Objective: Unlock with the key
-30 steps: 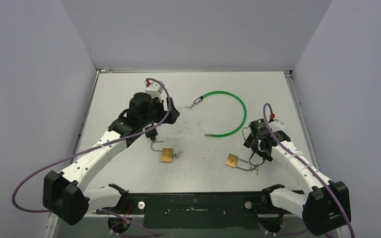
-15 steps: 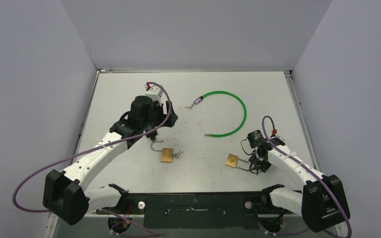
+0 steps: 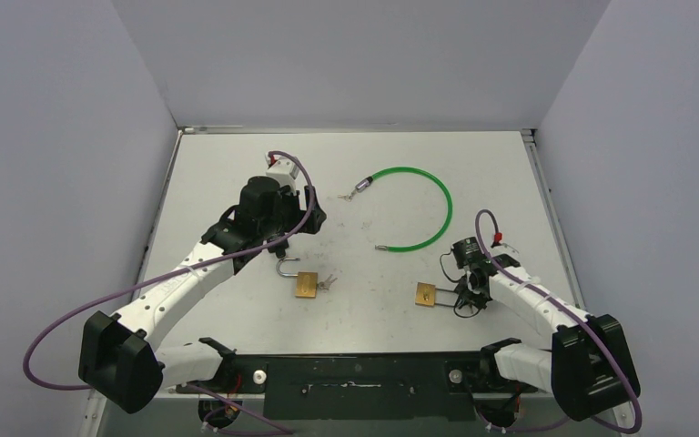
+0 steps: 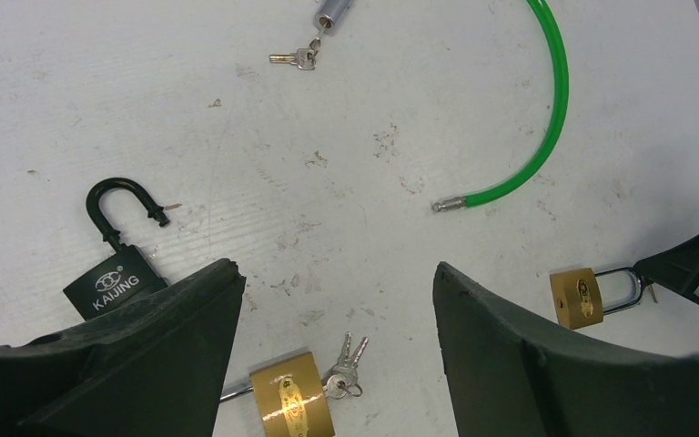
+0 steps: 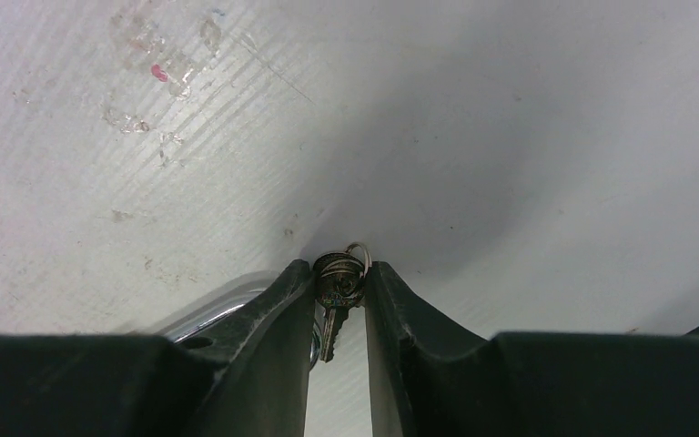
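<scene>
The key (image 5: 329,330) sits low in the middle of the right wrist view. Its head and ring are pinched between the fingers of the right tool (image 5: 339,273), which is clamped on it down at the counter (image 5: 473,137). Just lower left of it, the chrome shackle (image 5: 207,314) of the brass padlock (image 3: 427,294) runs beside one finger. In the top view that lock lies lower right of centre, with the tool just beside its shackle end. The key therefore looks to be outside the keyway.

The pinch seems to take head and ring together, so the blade may swivel. A slow lift will show whether it hangs true before it is aimed at the lock body. The finger should stay off the shackle, or the lock will drag along.

Nothing anchors the lock, so it will likely spin when the key turns. The left tool (image 4: 335,267), its jaws wide apart, hangs left of centre above a second brass padlock (image 4: 293,401). It could come across and pin the body.
</scene>
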Action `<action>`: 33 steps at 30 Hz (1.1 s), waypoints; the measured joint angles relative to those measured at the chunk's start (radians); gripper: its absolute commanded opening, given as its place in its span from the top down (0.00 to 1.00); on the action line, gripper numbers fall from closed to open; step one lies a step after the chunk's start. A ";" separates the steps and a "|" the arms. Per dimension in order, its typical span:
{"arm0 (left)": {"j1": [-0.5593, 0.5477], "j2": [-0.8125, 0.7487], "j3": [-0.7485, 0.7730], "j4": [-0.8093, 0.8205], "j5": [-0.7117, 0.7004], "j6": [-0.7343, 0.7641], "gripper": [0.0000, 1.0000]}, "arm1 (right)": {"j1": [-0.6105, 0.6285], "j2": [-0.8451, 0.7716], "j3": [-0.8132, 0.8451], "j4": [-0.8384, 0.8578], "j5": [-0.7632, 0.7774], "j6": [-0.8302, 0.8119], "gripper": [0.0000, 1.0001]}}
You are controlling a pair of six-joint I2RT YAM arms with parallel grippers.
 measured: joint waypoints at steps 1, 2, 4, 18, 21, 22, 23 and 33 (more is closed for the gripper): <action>0.000 0.000 -0.001 0.000 0.000 -0.001 0.27 | 0.000 0.000 -0.001 0.007 0.002 -0.004 1.00; 0.000 0.000 -0.002 0.000 0.000 -0.002 0.27 | 0.000 0.000 -0.002 0.011 0.003 -0.006 1.00; 0.000 0.000 -0.003 0.001 0.002 -0.007 0.27 | 0.000 -0.001 -0.002 0.017 0.006 -0.010 1.00; 0.000 0.000 -0.007 0.013 0.047 -0.058 0.27 | -0.005 -0.050 0.066 -0.006 0.004 -0.038 1.00; -0.006 0.000 -0.018 0.038 0.074 -0.089 0.27 | -0.005 -0.067 0.085 -0.002 -0.027 -0.045 1.00; -0.013 0.000 -0.024 0.052 0.084 -0.101 0.27 | -0.005 -0.070 0.091 0.003 -0.044 -0.045 1.00; -0.023 0.000 -0.032 0.067 0.092 -0.114 0.27 | -0.005 -0.072 0.094 0.011 -0.060 -0.045 1.00; -0.233 0.099 -0.169 0.333 0.146 -0.266 0.27 | 0.035 0.011 0.100 0.214 -0.351 0.042 1.00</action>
